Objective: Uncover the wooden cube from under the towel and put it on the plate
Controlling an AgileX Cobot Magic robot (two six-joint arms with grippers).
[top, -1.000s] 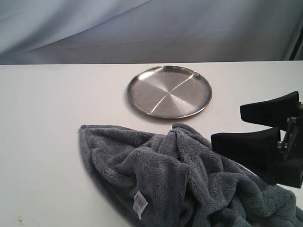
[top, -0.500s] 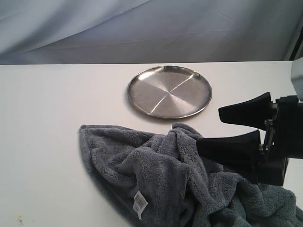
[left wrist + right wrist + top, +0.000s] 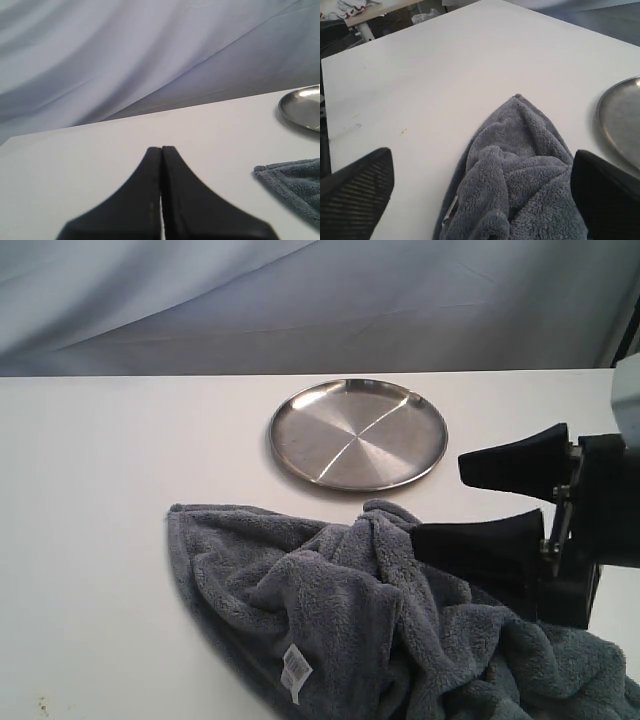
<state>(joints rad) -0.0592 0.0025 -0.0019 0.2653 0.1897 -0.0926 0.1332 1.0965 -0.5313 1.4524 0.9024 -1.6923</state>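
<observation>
Two grippers logged. The right gripper (image 3: 440, 502) hangs low over the right-hand part of the towel (image 3: 350, 620), fingers spread wide apart with nothing between them. Its lower finger is either touching the fleece or just above it; I cannot tell which. The left gripper (image 3: 161, 150) has its fingers pressed together, empty, above bare table (image 3: 100, 440) off to the left side, well apart from the cloth and outside the exterior view. The towel lies bunched in folds along the near edge, running toward the near right corner, its white label (image 3: 295, 672) showing on the near side. No wooden cube is visible in any view; presumably it is under the folds, exact spot unknown. The steel plate (image 3: 357, 433) sits empty near the middle of the far edge, just beyond the towel and not touching it. Progress, by my reading: nothing completed. Remaining: grip the towel and pull it aside, locate the cube, pick it up, set it on the plate.
</observation>
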